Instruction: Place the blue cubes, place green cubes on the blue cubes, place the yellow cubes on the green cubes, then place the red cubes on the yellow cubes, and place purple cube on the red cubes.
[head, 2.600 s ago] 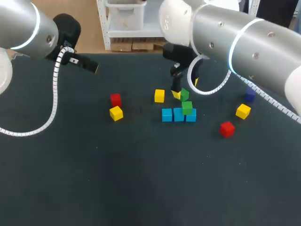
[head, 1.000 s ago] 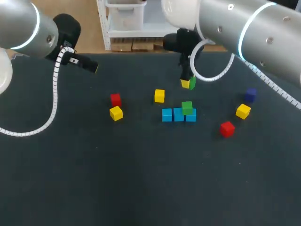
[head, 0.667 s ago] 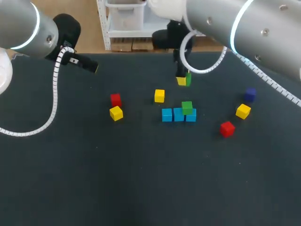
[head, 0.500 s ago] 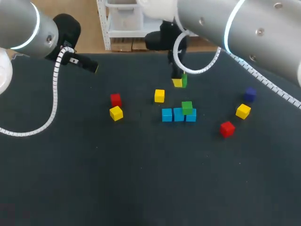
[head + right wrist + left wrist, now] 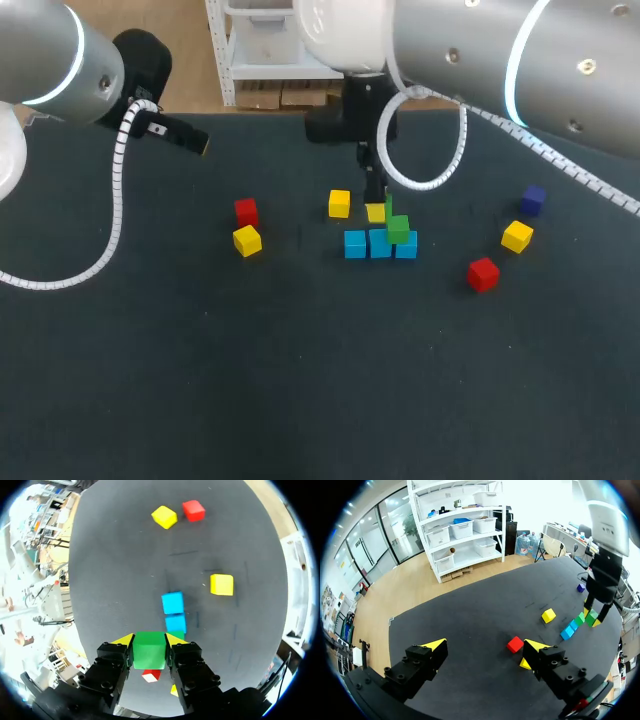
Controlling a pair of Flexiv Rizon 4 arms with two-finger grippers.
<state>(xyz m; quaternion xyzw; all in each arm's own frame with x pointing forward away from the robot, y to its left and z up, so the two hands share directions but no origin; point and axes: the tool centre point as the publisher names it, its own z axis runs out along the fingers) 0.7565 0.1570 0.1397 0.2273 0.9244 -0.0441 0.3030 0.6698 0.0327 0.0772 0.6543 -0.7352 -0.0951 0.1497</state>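
Your table [image 5: 300,400] looks matt and cloth-like, the green cube [image 5: 149,650] smooth and matt, your right arm [image 5: 560,60] glossy grey.

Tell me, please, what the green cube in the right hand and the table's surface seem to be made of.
The green cube, held in the right hand, is likely painted wood or hard plastic: flat faces, sharp edges, even matt colour. The table seems a dark cloth or rubber mat: dull, without glare.
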